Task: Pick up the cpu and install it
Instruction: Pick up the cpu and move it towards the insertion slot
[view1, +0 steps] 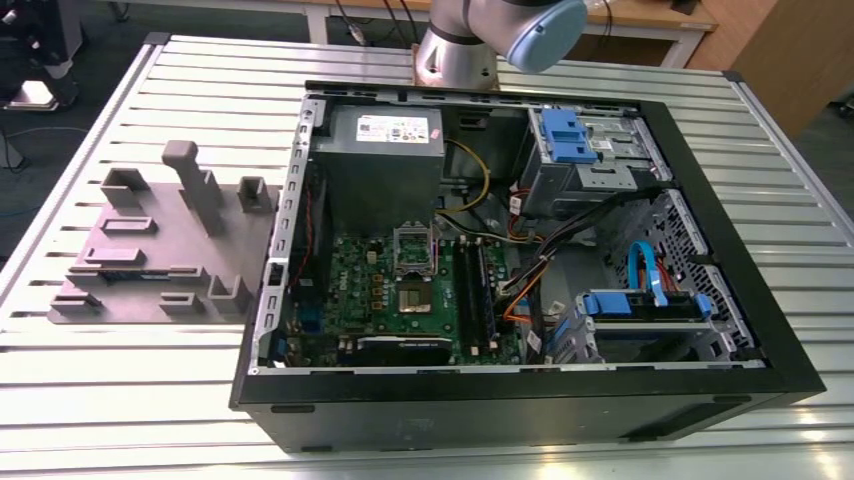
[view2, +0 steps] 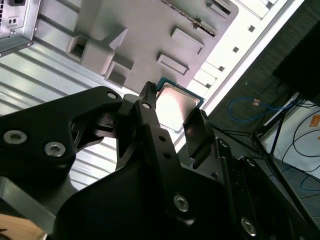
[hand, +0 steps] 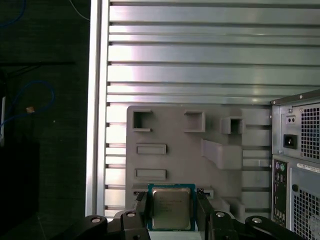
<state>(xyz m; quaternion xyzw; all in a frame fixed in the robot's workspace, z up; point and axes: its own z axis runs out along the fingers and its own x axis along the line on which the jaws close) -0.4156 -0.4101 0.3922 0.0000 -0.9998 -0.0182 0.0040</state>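
The cpu (hand: 171, 207), a square chip with a shiny metal top and a teal rim, sits between my gripper's (hand: 171, 216) two black fingers (hand: 141, 210), which are shut on its opposite edges. In the second wrist view the cpu (view2: 178, 104) shows past the gripper (view2: 172, 112), held high above the table. Far below it lies the grey fixture plate (hand: 190, 165) with its upright blocks. In the exterior view the open computer case (view1: 534, 390) shows the green motherboard (view1: 367, 290), whose socket (view1: 412, 298) has its metal frame tipped up.
The grey fixture plate (view1: 160, 250) lies on the slatted metal table (view1: 107, 400), at the exterior view's left of the case. The arm's base (view1: 461, 55) stands behind the case. Cables, drive cages with blue parts (view1: 638, 305) and a power supply (view1: 384, 150) crowd the case.
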